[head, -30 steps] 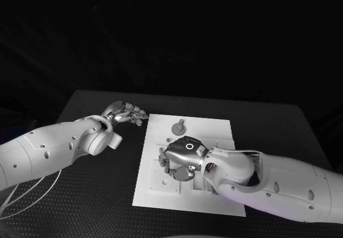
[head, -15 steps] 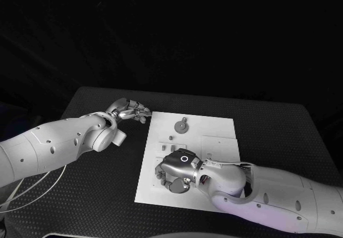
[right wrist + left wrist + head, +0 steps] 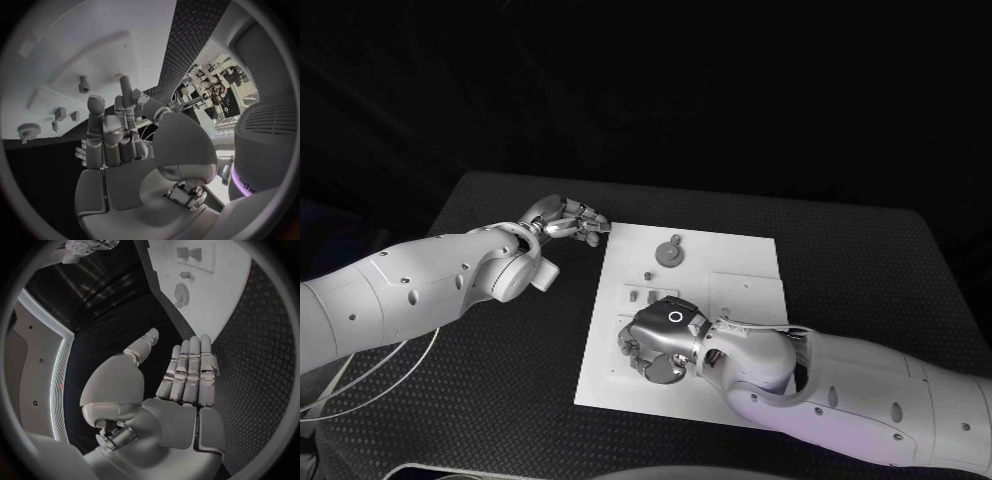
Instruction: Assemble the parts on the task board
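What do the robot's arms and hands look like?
Both arms are fat, smooth white tubes with little dark dots. The left arm has thin pale cables looping beside it. The left hand and right hand are shiny silver metal; the right one has a small white ring mark.

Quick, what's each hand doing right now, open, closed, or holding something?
Left hand: open, fingers straight, holding nothing, beside the white task board.
Right hand: over the board, fingers partly curled; a grip cannot be told.
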Robot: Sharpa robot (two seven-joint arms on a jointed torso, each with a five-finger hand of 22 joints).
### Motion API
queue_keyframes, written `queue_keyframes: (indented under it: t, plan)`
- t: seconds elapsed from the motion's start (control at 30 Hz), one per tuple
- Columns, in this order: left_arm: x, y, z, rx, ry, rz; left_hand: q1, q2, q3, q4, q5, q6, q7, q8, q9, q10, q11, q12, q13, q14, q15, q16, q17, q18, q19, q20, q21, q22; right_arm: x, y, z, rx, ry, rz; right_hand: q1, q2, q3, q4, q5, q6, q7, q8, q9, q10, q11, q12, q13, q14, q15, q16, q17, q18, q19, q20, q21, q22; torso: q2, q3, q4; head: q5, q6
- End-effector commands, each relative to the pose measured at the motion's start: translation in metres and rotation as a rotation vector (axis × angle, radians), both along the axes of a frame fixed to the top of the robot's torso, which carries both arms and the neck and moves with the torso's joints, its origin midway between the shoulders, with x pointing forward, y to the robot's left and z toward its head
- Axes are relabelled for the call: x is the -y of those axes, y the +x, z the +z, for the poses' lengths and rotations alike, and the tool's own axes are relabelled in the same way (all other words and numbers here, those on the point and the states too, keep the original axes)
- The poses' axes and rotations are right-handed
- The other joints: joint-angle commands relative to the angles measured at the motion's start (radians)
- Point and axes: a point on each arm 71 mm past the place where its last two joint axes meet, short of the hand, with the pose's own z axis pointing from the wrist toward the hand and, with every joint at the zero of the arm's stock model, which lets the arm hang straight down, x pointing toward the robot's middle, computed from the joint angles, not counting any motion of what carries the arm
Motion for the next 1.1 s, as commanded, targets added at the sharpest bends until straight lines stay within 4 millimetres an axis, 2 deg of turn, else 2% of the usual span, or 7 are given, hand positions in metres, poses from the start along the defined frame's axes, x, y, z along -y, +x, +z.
queue_keyframes:
  t: [0.03,0.2,0.47,1.1]
  plan:
    - [0.0011,-0.0002,0.0007,-0.002,-0.009,-0.009,-0.004,0.006,-0.007,0.001,-0.004,-0.001,-0.002,0.007,-0.001,-0.007,-0.002,0.004,-0.002,0.008,0.000,-0.007,0.002,0.019,0.006,0.004,-0.003,-0.002,0.0037,0.0017,-0.0020,0.031,-0.011,-0.010,0.032,0.018,-0.001,0.004,0.003,0.008,0.002,0.005,0.002,0.054,-0.025,0.001,0.034,-0.009,-0.018,0.004,0.001,0.070,-0.001,-0.008,0.005,0.021,0.000,0.0005,-0.0002,-0.001,0.000]
    - [0.0002,-0.0003,0.0007,-0.002,-0.008,-0.008,-0.004,0.006,-0.007,0.001,-0.004,-0.001,-0.002,0.007,-0.001,-0.007,-0.002,0.004,-0.002,0.008,0.000,-0.007,0.002,0.019,0.005,0.004,-0.004,-0.002,0.0056,0.0026,-0.0023,0.037,-0.014,-0.014,0.032,0.018,-0.001,0.004,0.003,0.008,0.002,0.005,0.002,0.054,-0.025,0.001,0.034,-0.009,-0.018,0.004,0.001,0.070,-0.001,-0.008,0.006,0.021,-0.001,-0.0003,0.0015,-0.002,0.000]
    - [-0.0012,-0.0001,0.0007,-0.001,-0.007,-0.005,-0.004,0.006,-0.007,0.000,-0.004,-0.001,-0.002,0.007,-0.001,-0.007,-0.002,0.004,-0.002,0.008,0.000,-0.008,0.003,0.019,0.005,0.004,-0.004,-0.002,0.0087,0.0027,-0.0023,0.039,-0.017,-0.018,0.033,0.018,-0.001,0.004,0.003,0.009,0.001,0.005,0.003,0.055,-0.025,0.001,0.035,-0.009,-0.018,0.004,0.001,0.070,-0.001,-0.009,0.006,0.021,-0.001,0.0006,0.0000,0.001,-0.001]
    - [-0.0022,-0.0002,0.0007,-0.001,-0.006,-0.003,-0.003,0.006,-0.007,0.000,-0.004,-0.001,-0.002,0.008,-0.002,-0.008,-0.001,0.004,-0.003,0.008,0.000,-0.010,0.006,0.019,0.005,0.004,-0.004,-0.002,0.0136,0.0035,-0.0038,0.035,-0.034,-0.022,0.034,0.016,-0.002,0.004,0.003,0.010,0.001,0.005,0.005,0.056,-0.026,0.000,0.038,-0.009,-0.019,0.004,0.002,0.070,-0.001,-0.008,0.006,0.021,0.000,0.0011,-0.0004,-0.007,-0.002]
